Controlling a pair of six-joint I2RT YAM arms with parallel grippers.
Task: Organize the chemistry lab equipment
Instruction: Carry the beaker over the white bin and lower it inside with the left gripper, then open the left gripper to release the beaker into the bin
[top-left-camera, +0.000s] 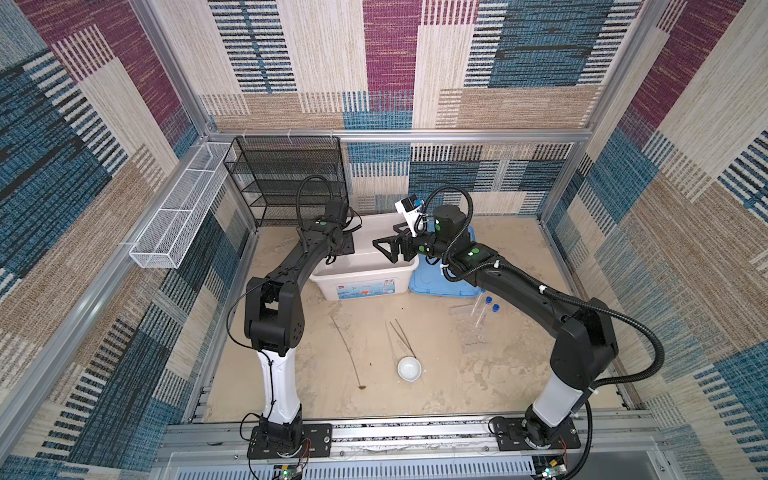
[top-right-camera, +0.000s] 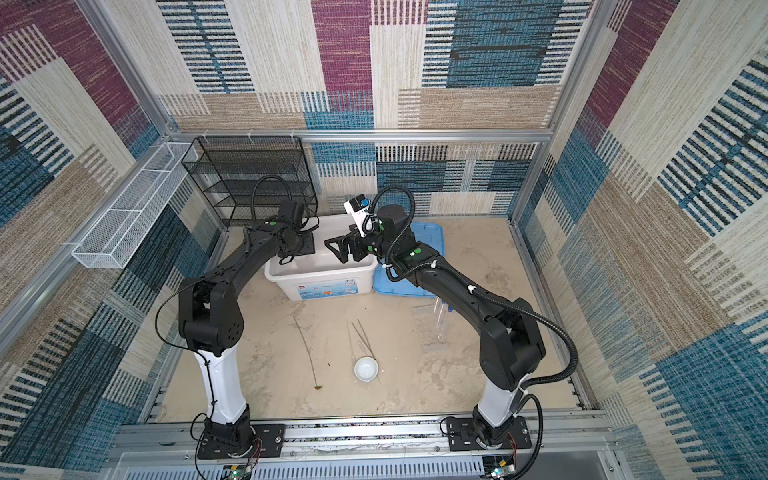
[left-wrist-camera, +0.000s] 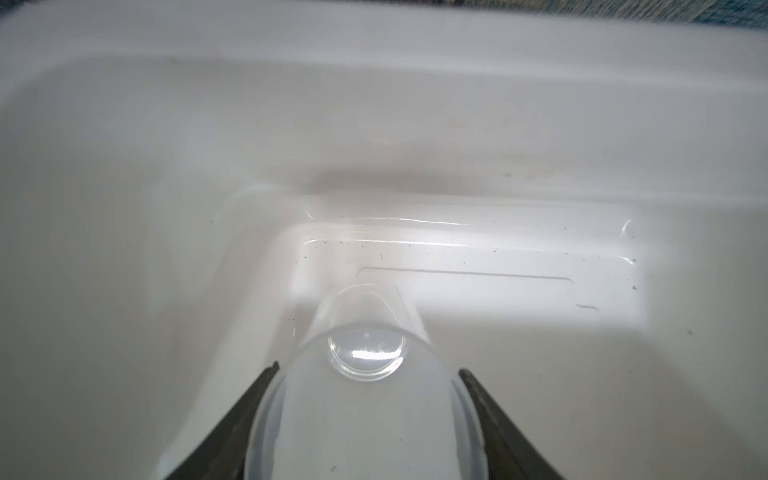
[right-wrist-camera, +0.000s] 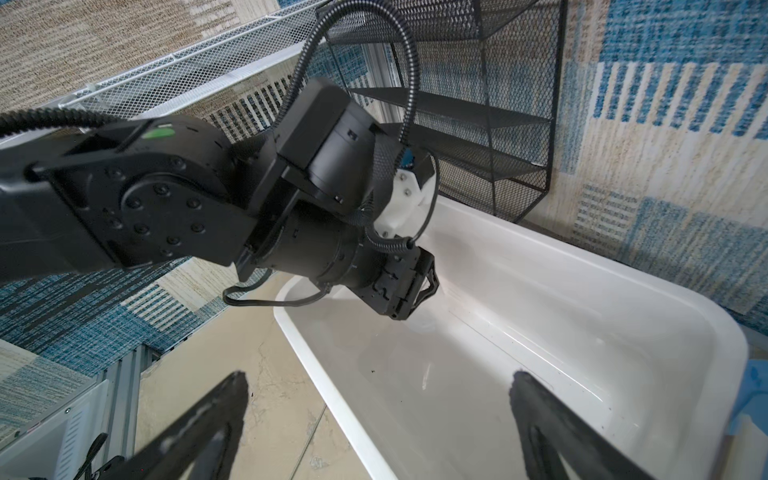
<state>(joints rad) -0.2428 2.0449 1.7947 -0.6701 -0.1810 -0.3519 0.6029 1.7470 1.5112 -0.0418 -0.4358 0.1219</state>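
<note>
The white box (left-wrist-camera: 124, 145) is smooth, glossy plastic flecked with dark specks, and the clear beaker (left-wrist-camera: 365, 357) looks like shiny glass. The black shelf (top-left-camera: 286, 178) and white basket (top-left-camera: 170, 232) are matt wire mesh, the tweezers (top-left-camera: 406, 338) thin bare metal, the small dish (top-left-camera: 409, 369) smooth and faintly glossy. The tabletop (top-left-camera: 478, 386) is matt and mottled, the walls (top-left-camera: 316, 62) coarse woven cloth, the blue lid (top-left-camera: 428, 284) smooth plastic.

Top views: high over the near rail (top-left-camera: 374, 432), facing down; both cover the whole scene.
Left wrist: very close, facing into the white box (left-wrist-camera: 374, 104).
Right wrist: near, facing across that box toward the left gripper (right-wrist-camera: 419, 291) and black mesh shelf (right-wrist-camera: 478, 104).
Shared: box interior.
</note>
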